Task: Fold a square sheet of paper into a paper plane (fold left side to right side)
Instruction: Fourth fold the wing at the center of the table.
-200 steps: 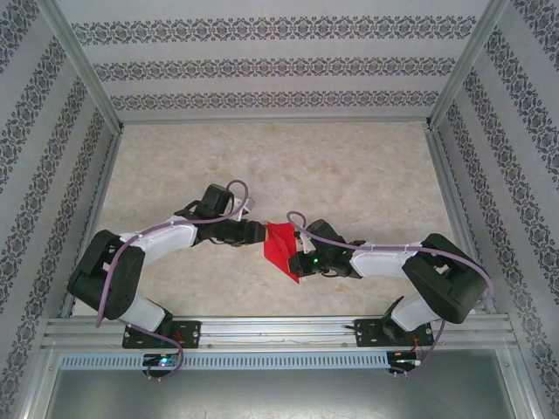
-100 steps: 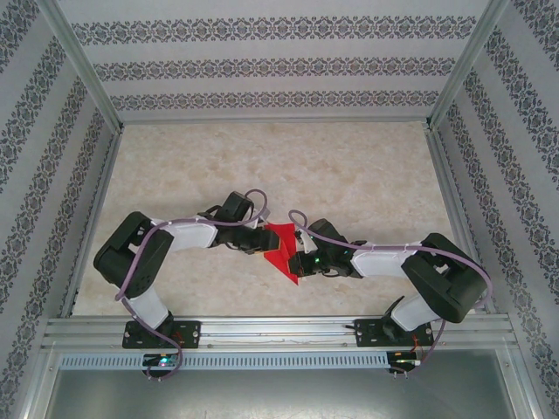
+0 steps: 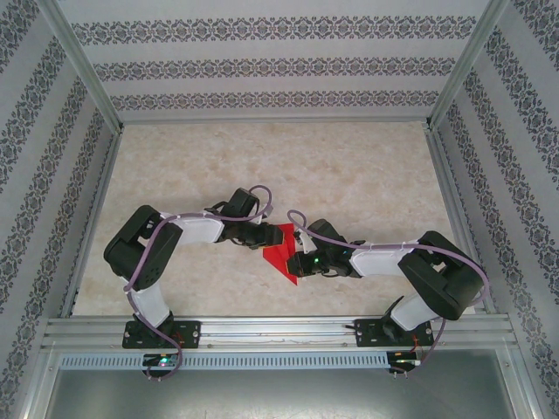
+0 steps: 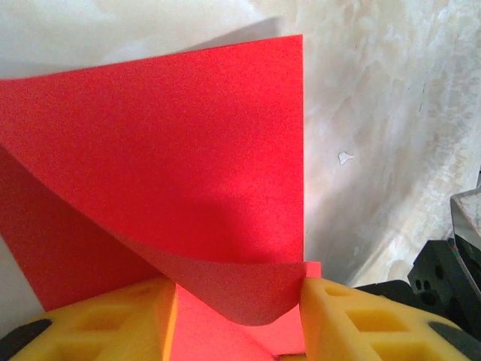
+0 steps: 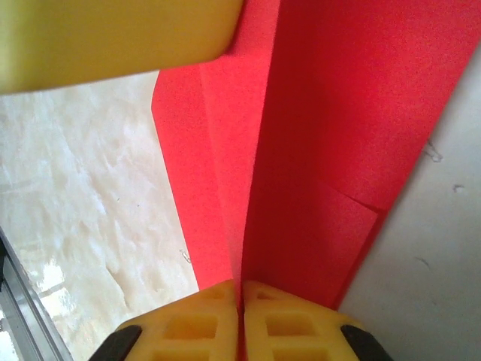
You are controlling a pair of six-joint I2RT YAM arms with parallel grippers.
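from above: my left gripper (image 3: 272, 236) and my right gripper (image 3: 300, 264) meet from opposite sides over the paper (image 3: 279, 260), which lies on the counter (image 3: 349, 175) between them. the left gripper sits at the paper's far left part, the right gripper at its near right edge. the paper's near tip pokes out just beside the right gripper, toward my bases. from this height i cannot tell how either gripper's fingers stand.

left wrist: the paper (image 4: 188, 150) rises straight ahead of my left gripper (image 4: 239, 301) as a broad flap lifted off the counter (image 4: 376, 113). its lower part bends into a curl that drops between my yellow fingers (image 4: 353, 323). the fingers stand apart, not clenched, with the curl touching both inner faces. whether they press it i cannot tell. more flat paper lies beneath the gripper.

right wrist: my right gripper (image 5: 240, 289) is clenched on the paper (image 5: 331, 135), its two tips together with the red edge pinched in the seam. the paper runs away ahead of the gripper, and a crease line runs straight out from the tips. a blurred yellow finger (image 5: 113, 37) lies ahead and left, over the paper's far end.
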